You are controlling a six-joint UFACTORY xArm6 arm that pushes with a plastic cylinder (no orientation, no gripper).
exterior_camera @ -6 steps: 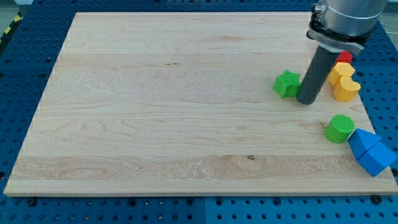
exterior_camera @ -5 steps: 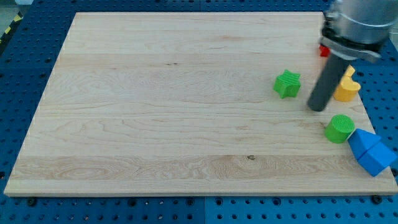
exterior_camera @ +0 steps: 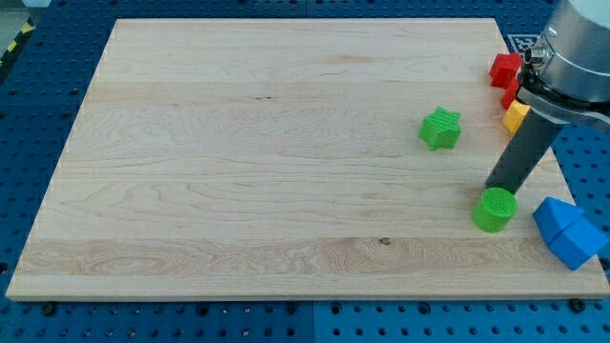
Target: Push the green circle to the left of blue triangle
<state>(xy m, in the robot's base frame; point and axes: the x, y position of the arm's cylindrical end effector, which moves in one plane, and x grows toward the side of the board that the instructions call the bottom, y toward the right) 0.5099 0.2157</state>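
The green star [exterior_camera: 440,128] sits untouched, and well below and right of it the green circle [exterior_camera: 495,210] has slid leftward and down from where it lay a moment ago! My tip [exterior_camera: 498,189] has swung down against its upper edge. No pincer here, only a rod. The circle now stands apart, left of the blue triangle [exterior_camera: 569,232], task nearly done. Pale wooden surface [exterior_camera: 267,152], blue pegboard [exterior_camera: 38,76] around.
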